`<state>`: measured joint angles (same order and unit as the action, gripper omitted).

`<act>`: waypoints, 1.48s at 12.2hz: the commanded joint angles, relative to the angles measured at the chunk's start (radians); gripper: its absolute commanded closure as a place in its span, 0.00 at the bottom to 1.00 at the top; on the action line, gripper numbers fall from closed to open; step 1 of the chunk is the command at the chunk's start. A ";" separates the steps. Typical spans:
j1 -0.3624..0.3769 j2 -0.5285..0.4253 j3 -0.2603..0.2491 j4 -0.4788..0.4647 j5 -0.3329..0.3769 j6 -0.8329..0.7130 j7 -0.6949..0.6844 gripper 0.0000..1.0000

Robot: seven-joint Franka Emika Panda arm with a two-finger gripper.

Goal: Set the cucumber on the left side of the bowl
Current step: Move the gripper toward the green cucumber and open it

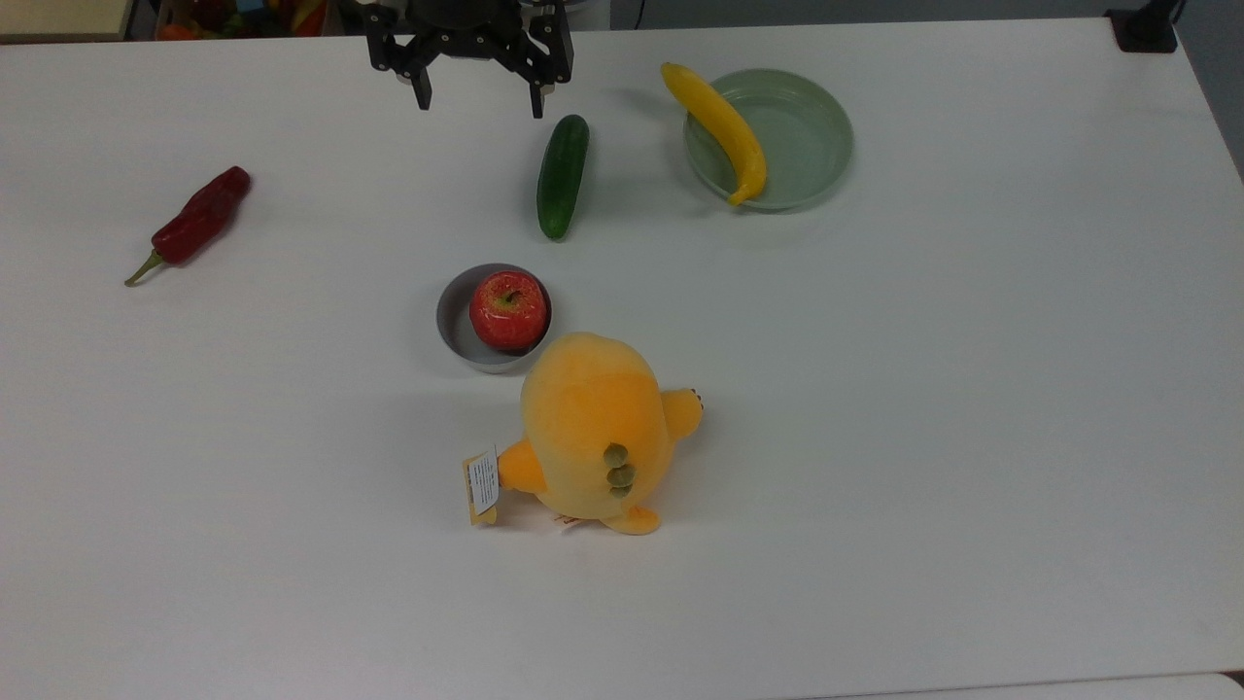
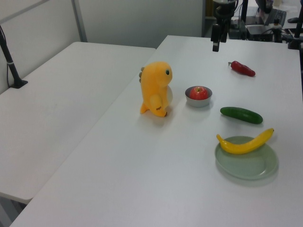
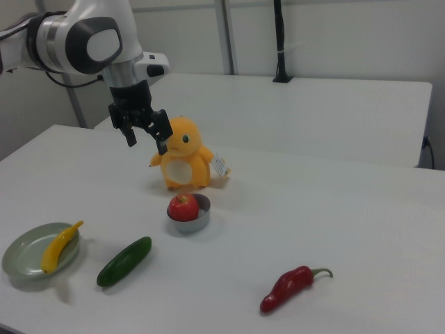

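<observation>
Held high above the table point(image 1: 972, 437), the claw point(image 1: 478, 100) is seen with its two fingers spread wide apart and nothing between them; in the top view it hangs at the far edge, with one fingertip point(image 1: 536, 105) just short of the upper end of the cucumber point(image 1: 563, 176); in the right view it is raised well clear of everything, in front of the yellow plush toy point(image 3: 182, 161).

The cucumber is found lying flat on the table, untouched, between the claw and the bowl point(image 1: 459, 321) in the top view, and just beside the green dish point(image 1: 807, 146) on which a banana point(image 1: 719, 129) is rested; it is apart from both. The bowl is occupied by a red apple point(image 1: 507, 309); the plush toy is stood close to it on the near side; a red chilli point(image 1: 194, 222) is left well away at the top view's left.

The step in hand is judged to be the reach for the cucumber; the claw should be lowered straight down over the middle of its length, with the fingers set across the narrow width, so that it is lifted level; a smooth, rounded skin can be expected to slip if gripped near an end. Open table is left beside the bowl on the top view's left, where the cucumber could be set down without the apple or toy being knocked.
</observation>
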<state>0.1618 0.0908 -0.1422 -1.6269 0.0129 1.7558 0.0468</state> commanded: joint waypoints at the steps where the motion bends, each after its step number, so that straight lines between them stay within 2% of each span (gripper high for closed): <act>1: 0.009 -0.075 -0.005 -0.069 -0.028 0.086 0.010 0.00; 6: 0.012 -0.080 -0.005 -0.079 -0.028 0.083 0.012 0.00; 9: 0.021 -0.094 -0.005 -0.149 -0.028 0.129 0.005 0.00; 13: 0.019 -0.094 0.019 -0.218 -0.028 0.183 0.008 0.00; 14: 0.019 -0.103 0.022 -0.246 -0.028 0.173 0.010 0.00; 16: 0.006 -0.134 0.070 -0.348 -0.028 0.171 0.001 0.00; 18: 0.007 -0.148 0.073 -0.413 -0.028 0.169 0.004 0.00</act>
<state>0.1732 0.0100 -0.0869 -1.9212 0.0004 1.9089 0.0460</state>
